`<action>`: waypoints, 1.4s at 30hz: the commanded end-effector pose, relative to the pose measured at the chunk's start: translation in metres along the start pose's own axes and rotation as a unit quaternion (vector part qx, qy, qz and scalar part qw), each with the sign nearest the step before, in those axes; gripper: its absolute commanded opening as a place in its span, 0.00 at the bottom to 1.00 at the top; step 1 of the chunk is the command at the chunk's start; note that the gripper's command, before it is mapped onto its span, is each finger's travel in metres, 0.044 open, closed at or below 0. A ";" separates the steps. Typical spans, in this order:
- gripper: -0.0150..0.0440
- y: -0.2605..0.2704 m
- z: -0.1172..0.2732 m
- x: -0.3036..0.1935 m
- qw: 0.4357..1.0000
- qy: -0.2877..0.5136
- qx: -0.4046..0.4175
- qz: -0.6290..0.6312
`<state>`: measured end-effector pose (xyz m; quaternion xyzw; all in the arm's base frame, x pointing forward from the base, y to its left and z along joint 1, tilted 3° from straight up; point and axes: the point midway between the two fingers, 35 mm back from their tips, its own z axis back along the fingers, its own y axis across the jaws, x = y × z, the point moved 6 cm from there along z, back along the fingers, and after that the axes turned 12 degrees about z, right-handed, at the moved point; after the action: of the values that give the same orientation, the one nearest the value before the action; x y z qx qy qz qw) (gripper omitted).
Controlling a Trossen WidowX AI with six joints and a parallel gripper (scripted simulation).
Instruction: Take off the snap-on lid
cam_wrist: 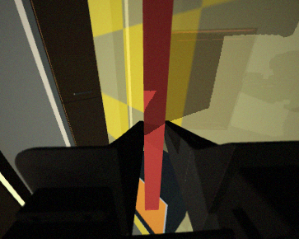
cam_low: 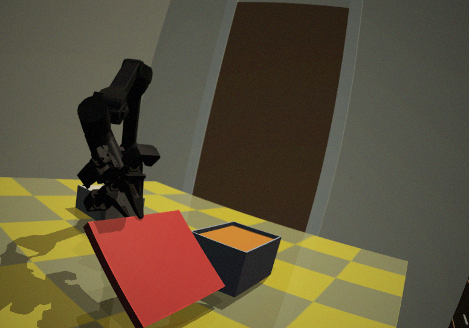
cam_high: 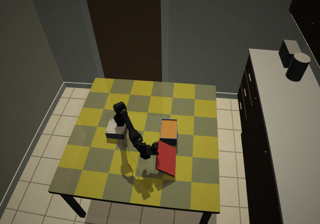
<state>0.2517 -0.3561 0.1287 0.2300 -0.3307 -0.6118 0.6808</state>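
Red lid tilts, its edge clamped in claw.

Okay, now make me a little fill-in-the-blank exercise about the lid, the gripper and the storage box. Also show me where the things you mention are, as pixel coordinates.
1. The lid (cam_high: 166, 158) (cam_low: 155, 264) (cam_wrist: 156, 53) is coloured ____.
2. The gripper (cam_high: 156, 148) (cam_low: 135, 217) (cam_wrist: 153, 125) grips the lid by its ____, not across its broad face.
3. Instead of lying flat, the lid is held ____.
4. Inside the open storage box (cam_high: 168, 141) (cam_low: 236, 264) (cam_wrist: 175, 206), the colour showing is ____.

Missing words: red; edge; tilted; orange.
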 end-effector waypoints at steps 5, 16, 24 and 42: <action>0.25 -0.002 -0.003 0.000 1.000 -0.001 0.007 0.005; 0.25 -0.009 -0.009 -0.001 1.000 -0.001 0.007 0.005; 0.25 -0.014 -0.013 -0.002 1.000 -0.001 0.007 0.005; 0.25 -0.024 -0.023 -0.005 1.000 -0.001 0.007 0.005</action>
<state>0.2514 -0.3573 0.0979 0.2304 -0.3359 -0.6075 0.6819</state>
